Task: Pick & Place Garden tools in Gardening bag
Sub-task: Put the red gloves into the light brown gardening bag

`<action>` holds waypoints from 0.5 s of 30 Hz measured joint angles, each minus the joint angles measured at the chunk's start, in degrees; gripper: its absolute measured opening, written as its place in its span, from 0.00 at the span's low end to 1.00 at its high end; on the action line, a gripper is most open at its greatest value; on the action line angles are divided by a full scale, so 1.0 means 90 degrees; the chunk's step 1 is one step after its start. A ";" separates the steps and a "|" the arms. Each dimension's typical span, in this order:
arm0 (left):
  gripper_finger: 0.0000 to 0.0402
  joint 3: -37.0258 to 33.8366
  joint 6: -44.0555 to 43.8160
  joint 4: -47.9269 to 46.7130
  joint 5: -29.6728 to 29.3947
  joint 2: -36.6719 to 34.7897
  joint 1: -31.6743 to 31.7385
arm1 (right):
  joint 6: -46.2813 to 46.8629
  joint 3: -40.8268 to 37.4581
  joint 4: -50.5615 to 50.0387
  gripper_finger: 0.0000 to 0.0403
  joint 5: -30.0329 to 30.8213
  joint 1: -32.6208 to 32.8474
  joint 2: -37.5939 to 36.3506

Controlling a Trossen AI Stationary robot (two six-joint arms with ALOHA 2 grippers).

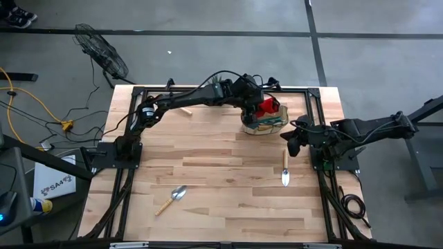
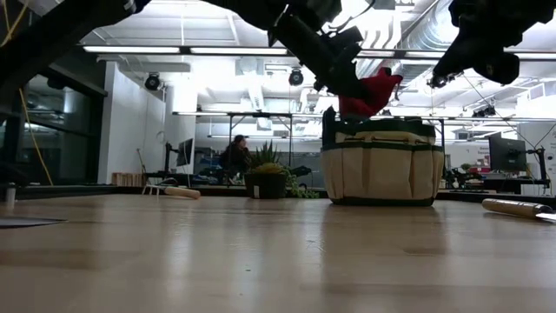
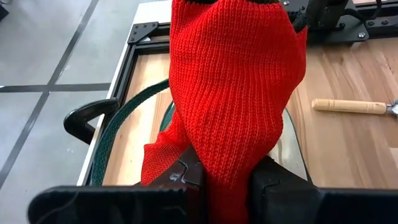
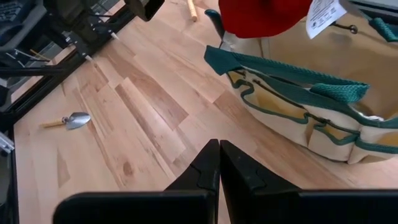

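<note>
Seen from above, the left gripper hangs over the gardening bag at about one o'clock on the table, its fingers pinched narrow on a red glove that dangles directly over the bag's open mouth. The left wrist view shows what the overhead cannot: the knit glove bunched between the two dark pads, with the bag's green loop handle beneath it. The table-level view shows the glove held clear above the bag's rim, and, in the room beyond, a spiky potted plant and a seated person. The right gripper waits at three o'clock, just beside the bag, fingers pressed together on nothing. The overhead view takes in the tools lying loose on the table: one trowel at four o'clock, another trowel at seven o'clock, and a wooden handle at eleven o'clock.
</note>
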 joint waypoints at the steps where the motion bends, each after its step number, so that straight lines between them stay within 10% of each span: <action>1: 0.10 0.0000 0.0000 0.0000 0.0000 0.0000 0.0000 | -0.0001 0.0000 0.0002 0.01 0.0017 0.0000 0.0000; 15: 0.10 -0.0002 0.0193 0.0167 -0.0002 0.0013 0.0000 | -0.0002 0.0000 0.0005 0.01 0.0046 0.0000 0.0000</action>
